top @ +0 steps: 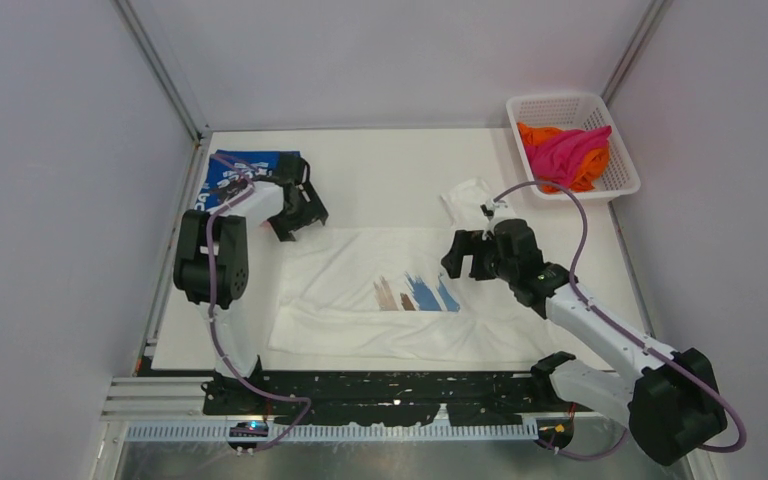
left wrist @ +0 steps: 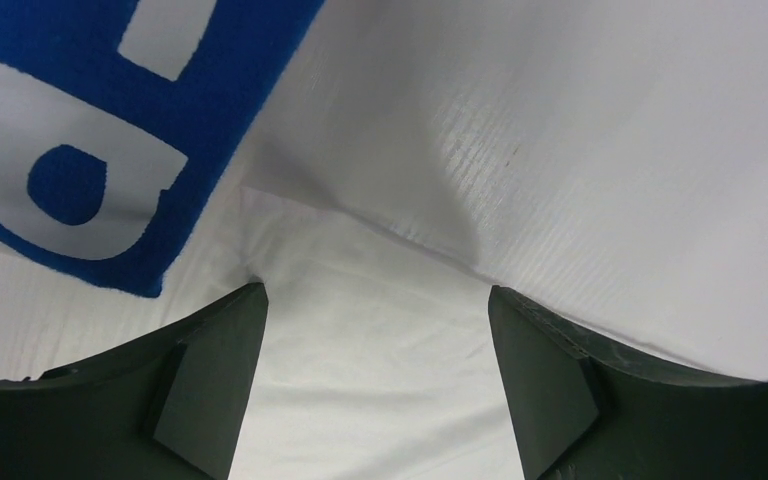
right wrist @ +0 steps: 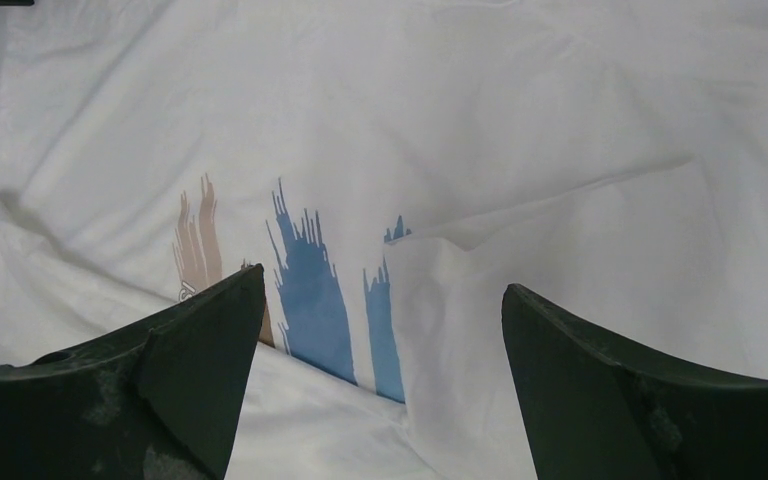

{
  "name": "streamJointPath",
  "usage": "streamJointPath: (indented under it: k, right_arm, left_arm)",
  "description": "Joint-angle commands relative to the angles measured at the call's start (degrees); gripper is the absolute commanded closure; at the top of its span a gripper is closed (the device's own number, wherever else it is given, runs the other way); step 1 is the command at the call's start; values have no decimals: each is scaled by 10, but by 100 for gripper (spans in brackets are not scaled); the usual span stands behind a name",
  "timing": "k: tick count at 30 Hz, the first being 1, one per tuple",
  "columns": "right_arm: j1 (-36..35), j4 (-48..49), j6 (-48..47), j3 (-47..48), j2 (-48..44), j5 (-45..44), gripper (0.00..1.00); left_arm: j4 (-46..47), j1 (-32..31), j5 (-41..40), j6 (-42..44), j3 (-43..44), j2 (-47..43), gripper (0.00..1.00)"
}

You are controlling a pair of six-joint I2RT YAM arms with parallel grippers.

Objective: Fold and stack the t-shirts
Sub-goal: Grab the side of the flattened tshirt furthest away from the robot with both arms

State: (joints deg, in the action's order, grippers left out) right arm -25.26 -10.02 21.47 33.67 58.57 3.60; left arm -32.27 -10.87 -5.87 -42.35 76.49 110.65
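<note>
A white t-shirt (top: 360, 300) with a brown and blue brush-stroke print (top: 415, 293) lies spread flat on the table, one sleeve (top: 470, 195) at the back. My left gripper (top: 295, 225) hangs open low over its back-left corner. In the left wrist view that white corner (left wrist: 360, 350) lies between the spread fingers of the left gripper (left wrist: 375, 290). The folded blue t-shirt (top: 235, 170) with white lettering (left wrist: 80, 130) sits just beyond. My right gripper (top: 465, 262) is open above the print (right wrist: 310, 290), over a fold in the cloth (right wrist: 440, 300).
A white mesh basket (top: 558, 100) at the back right holds a magenta t-shirt (top: 565, 150) and an orange one (top: 535, 133). The white table (top: 390, 170) is boxed in by grey walls with metal posts at the back corners.
</note>
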Motion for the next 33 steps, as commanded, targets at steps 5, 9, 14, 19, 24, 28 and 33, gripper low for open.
streamJointPath:
  k: [5, 9, 14, 19, 24, 28, 33]
  right_arm:
    - [2, 73, -7, 0, 72, 18, 5]
    - [2, 74, -10, 5, 96, 12, 4]
    - [2, 71, -27, 5, 88, -3, 4]
    - [3, 73, -31, -6, 68, -12, 5]
    - [5, 75, -32, -8, 57, -9, 5]
    - [4, 76, -33, -12, 48, -8, 5]
    - [6, 76, -36, -14, 41, -26, 4]
  left_arm:
    - [16, -2, 6, -29, 6, 10, 20]
    - [-79, -9, 0, -63, 53, 38, 24]
    - [-171, -19, -25, -77, 106, 72, 26]
    - [-217, -31, -43, -78, 140, 89, 35]
    - [-234, -35, -51, -80, 152, 95, 50]
    - [-244, -35, -57, -77, 170, 103, 63]
    - [-271, -30, -55, -60, 220, 131, 86]
